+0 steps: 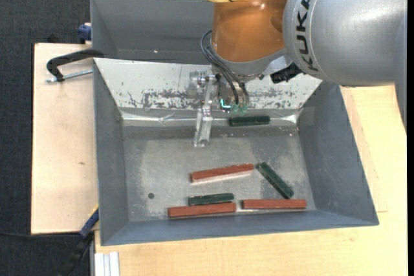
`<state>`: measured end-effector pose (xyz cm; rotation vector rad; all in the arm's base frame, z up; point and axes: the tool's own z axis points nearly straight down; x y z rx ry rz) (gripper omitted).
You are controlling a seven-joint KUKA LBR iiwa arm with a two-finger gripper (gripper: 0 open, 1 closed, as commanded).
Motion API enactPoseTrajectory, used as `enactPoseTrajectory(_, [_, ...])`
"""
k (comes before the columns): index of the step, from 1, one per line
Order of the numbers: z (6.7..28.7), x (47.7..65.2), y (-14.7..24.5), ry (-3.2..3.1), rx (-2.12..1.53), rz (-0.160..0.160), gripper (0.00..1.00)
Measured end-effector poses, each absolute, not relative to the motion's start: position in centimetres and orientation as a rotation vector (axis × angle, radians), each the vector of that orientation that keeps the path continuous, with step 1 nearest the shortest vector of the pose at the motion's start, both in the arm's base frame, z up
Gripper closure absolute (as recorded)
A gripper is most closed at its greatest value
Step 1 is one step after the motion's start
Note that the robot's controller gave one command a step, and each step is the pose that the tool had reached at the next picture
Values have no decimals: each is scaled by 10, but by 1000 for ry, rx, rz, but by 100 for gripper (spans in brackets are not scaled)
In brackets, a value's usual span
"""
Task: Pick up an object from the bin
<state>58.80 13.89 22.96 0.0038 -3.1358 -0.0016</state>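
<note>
The grey metal bin [108, 139] is bare along its left side; its contents start near the middle. The gripper [204, 131] hangs low at the foot of the back wall, about midway across, and I cannot tell whether it is open or closed; nothing can be seen in its grasp. Just to its right, along the same wall, lies a dark green bar [250, 119], long axis left to right and parallel to the wall. It is the nearest thing to the gripper and looks the likeliest pick. If so, the gripper needs a short sideways move to the right, and closing across the bar's narrow width would bring it close to the wall, which may crowd the grasp. The other pieces lie well apart from the gripper, toward the front. From the left there is a red-brown bar [202, 209] at the front edge, with a short dark green bar [211, 199] just behind it. A red-brown bar with a pale edge [222, 173] lies slightly tilted at mid-floor. To the right are a slanted dark green bar [275, 180] and another red-brown bar [273, 205].
</note>
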Motion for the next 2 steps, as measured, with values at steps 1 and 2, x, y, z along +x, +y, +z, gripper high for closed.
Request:
enactPoseTrajectory(1, [234,590,138,-3144,1,-3,0])
enactPoseTrajectory(2, [191,593,92,-3144,-129,-5,0])
